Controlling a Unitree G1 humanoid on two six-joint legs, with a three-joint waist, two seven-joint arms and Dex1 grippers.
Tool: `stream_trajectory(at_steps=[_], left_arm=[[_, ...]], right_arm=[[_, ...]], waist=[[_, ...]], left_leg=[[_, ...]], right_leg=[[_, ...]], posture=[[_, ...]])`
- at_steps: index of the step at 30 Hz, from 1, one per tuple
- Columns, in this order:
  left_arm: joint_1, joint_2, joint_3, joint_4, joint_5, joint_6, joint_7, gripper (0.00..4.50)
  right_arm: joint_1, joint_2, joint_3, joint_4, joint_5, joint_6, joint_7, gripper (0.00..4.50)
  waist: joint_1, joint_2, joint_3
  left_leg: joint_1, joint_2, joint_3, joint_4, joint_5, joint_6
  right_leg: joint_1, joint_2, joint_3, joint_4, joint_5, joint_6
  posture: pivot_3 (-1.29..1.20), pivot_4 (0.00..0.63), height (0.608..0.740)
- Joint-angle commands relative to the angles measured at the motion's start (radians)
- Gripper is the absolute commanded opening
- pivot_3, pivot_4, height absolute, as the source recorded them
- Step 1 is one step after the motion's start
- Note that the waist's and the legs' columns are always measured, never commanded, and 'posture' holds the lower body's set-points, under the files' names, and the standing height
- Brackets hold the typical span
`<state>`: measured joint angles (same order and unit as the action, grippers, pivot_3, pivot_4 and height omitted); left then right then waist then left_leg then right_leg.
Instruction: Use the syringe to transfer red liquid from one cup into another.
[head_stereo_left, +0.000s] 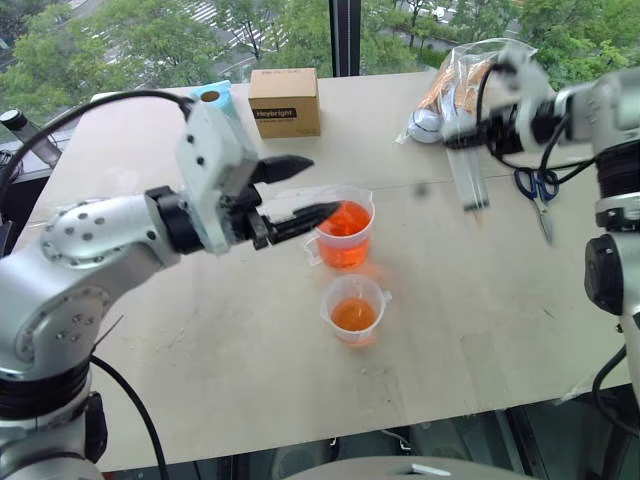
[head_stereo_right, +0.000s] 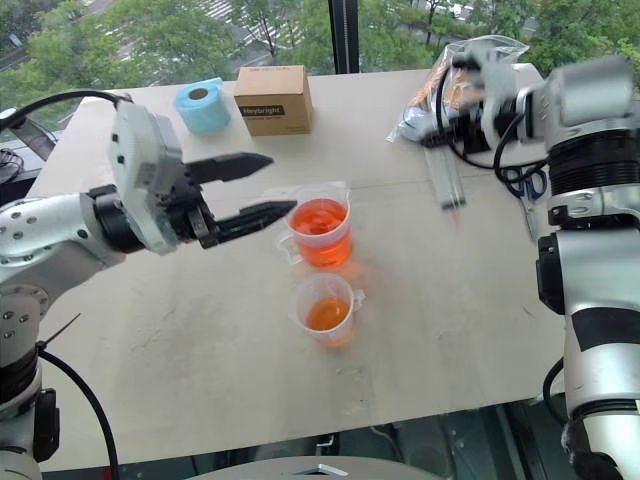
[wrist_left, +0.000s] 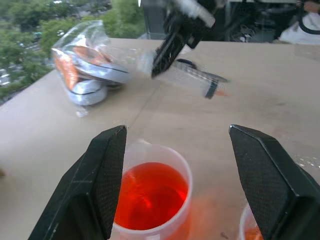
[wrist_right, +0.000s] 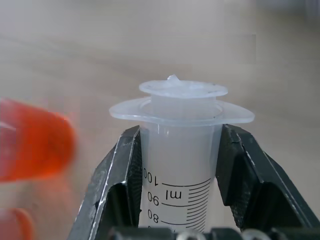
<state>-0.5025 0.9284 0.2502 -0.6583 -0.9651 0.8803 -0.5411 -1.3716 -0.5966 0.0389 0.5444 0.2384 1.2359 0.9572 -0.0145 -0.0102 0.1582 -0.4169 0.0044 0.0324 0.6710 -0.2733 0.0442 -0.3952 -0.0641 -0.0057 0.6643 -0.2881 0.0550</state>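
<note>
The right end effector (wrist_right: 177, 165) is clamped on the barrel of the syringe (wrist_right: 180, 150), just under its finger flange, with one black finger on each side of the printed scale. In the left eye view the syringe (head_stereo_left: 468, 180) hangs from that end effector in the upper right of the frame, clear of the worktop (head_stereo_left: 450, 330), its tip pointing down and slightly tilted. It is a light, stiff, clear plastic tube. The smooth round barrel is likely slippery, so the hold close under the flange looks sound: the flange should stop the tube sliding down through the fingers. The plunger seems fully pressed in, and working it would call for a second hold on its head.

The left end effector (head_stereo_left: 295, 190) stands with its fingers apart and holds nothing. It sits near the centre of the frame, its lower finger overlapping the rim of the fuller cup (head_stereo_left: 346, 228) in the view; it is well above the cup, not touching it. The smaller cup (head_stereo_left: 355, 308) sits just below it in the frame, holding less red liquid. Both are thin, light, open-topped plastic cups that would tip or spill at a nudge, so steadying one by its wall seems wise.
</note>
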Motion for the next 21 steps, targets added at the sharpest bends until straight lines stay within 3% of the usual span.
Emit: stream_trajectory(at_steps=[1, 4, 12, 16, 21], left_arm=[[-0.078, 0.038, 0.055, 0.084, 0.026, -0.032, -0.021, 3.31], [-0.172, 0.064, 0.013, 0.204, 0.105, -0.08, -0.072, 3.31], [-0.434, 0.037, -0.07, 0.461, 0.225, -0.18, -0.199, 3.31], [-0.544, -0.022, -0.096, 0.545, 0.234, -0.208, -0.264, 3.31], [-0.558, -0.054, -0.124, 0.531, 0.231, -0.191, -0.343, 3.31]], right_arm=[[0.041, 0.054, -0.198, -0.298, 0.138, -0.055, -0.055, 1.61], [0.125, 0.174, -0.307, -0.51, 0.227, -0.165, -0.134, 1.61], [0.396, 0.448, -0.321, -0.813, 0.413, -0.355, -0.242, 1.61], [0.509, 0.468, -0.168, -0.808, 0.334, -0.57, -0.154, 1.61], [0.556, 0.47, -0.062, -0.729, 0.28, -0.69, -0.137, 1.61]], waist=[[0.003, 0.0, 0.0], [0.002, -0.003, -0.002], [-0.002, -0.004, -0.002], [-0.004, -0.003, -0.002], [-0.026, -0.004, -0.002]], left_leg=[[0.0, 0.0, 0.0, 0.0, 0.0, 0.0], [0.0, 0.0, -0.001, 0.001, 0.0, 0.0], [0.0, -0.002, -0.001, 0.003, 0.0, 0.0], [0.001, -0.002, -0.001, 0.005, 0.0, 0.0], [0.001, -0.001, 0.0, 0.006, 0.0, 0.0]], right_leg=[[0.0, 0.0, 0.0, 0.0, 0.0, 0.0], [0.001, 0.002, -0.002, 0.001, 0.0, 0.0], [-0.001, 0.002, -0.003, 0.012, 0.0, 0.0], [-0.001, 0.003, -0.003, 0.013, 0.0, 0.0], [-0.001, 0.003, -0.002, 0.014, 0.0, 0.0]], posture=[[0.0, 0.15, 0.74], [0.0, 0.15, 0.74], [0.0, 0.15, 0.74], [0.0, 0.15, 0.74], [0.0, 0.15, 0.74]])
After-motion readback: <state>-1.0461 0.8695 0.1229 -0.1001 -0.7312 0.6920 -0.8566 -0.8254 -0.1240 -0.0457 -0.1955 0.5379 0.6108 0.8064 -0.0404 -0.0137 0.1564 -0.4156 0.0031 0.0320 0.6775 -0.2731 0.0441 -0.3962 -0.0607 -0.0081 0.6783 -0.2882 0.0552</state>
